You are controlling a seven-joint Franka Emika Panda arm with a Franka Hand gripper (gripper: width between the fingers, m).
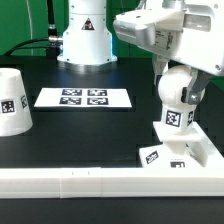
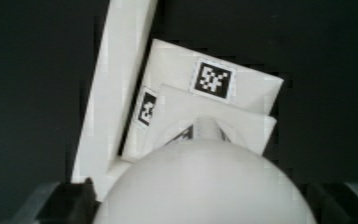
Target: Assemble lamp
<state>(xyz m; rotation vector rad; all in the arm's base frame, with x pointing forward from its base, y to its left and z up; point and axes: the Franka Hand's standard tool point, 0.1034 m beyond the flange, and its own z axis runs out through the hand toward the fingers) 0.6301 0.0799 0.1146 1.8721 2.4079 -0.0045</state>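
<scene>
My gripper (image 1: 179, 82) is shut on the round head of the white bulb (image 1: 177, 112) and holds it upright, its tagged stem pointing down. The bulb's lower end stands at the top of the blocky square base (image 1: 188, 153) at the exterior view's right; I cannot tell whether it is seated. In the wrist view the bulb's head (image 2: 201, 180) fills the space between my dark fingers (image 2: 62, 206), with the tagged base (image 2: 215, 84) beneath it. The cone shade (image 1: 12, 101) stands alone at the exterior view's left.
The marker board (image 1: 85, 97) lies flat in the middle of the black table. A long white rail (image 1: 100, 181) runs along the front edge, right beside the base, and also shows in the wrist view (image 2: 121, 90). The arm's white pedestal (image 1: 85, 40) stands at the back.
</scene>
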